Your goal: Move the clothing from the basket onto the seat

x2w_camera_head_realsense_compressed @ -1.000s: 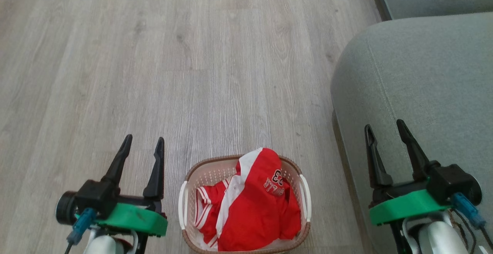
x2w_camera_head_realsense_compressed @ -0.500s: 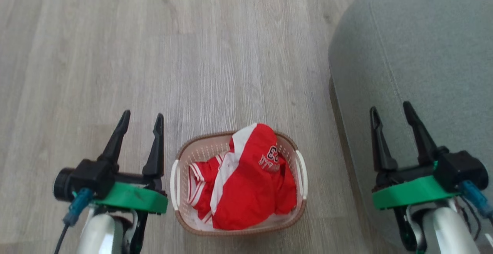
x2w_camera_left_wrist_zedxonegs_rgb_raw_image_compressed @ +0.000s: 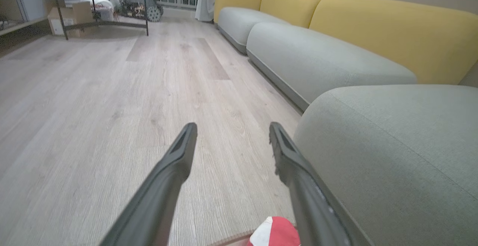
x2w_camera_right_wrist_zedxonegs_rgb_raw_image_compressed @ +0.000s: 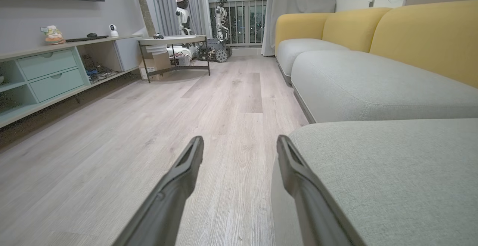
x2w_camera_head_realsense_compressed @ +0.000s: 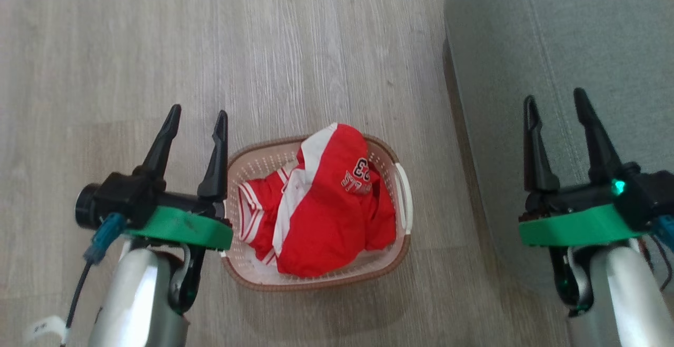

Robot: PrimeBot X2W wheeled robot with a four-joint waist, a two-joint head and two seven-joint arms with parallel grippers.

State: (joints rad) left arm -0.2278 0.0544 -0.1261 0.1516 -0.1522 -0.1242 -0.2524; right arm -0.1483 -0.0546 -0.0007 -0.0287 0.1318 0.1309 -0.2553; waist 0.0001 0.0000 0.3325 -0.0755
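Note:
Red clothing with white panels and a printed number is heaped in the cream basket on the wooden floor. A red-and-white tip of the clothing peeks up at the bottom of the left wrist view. The grey-green seat runs along the right side, and its rounded corner and top show in both wrist views. My left gripper hovers open just left of the basket, its right finger over the rim. My right gripper hangs open over the seat's edge, holding nothing.
Bare wooden floor stretches ahead and to the left. Further grey cushions with yellow backrests line the right wall. A low cabinet stands at the left and a small table at the far end.
The head camera has tilted down, so basket, clothing and seat sit higher in the picture. Both grippers stay open and have lowered a little relative to the basket.

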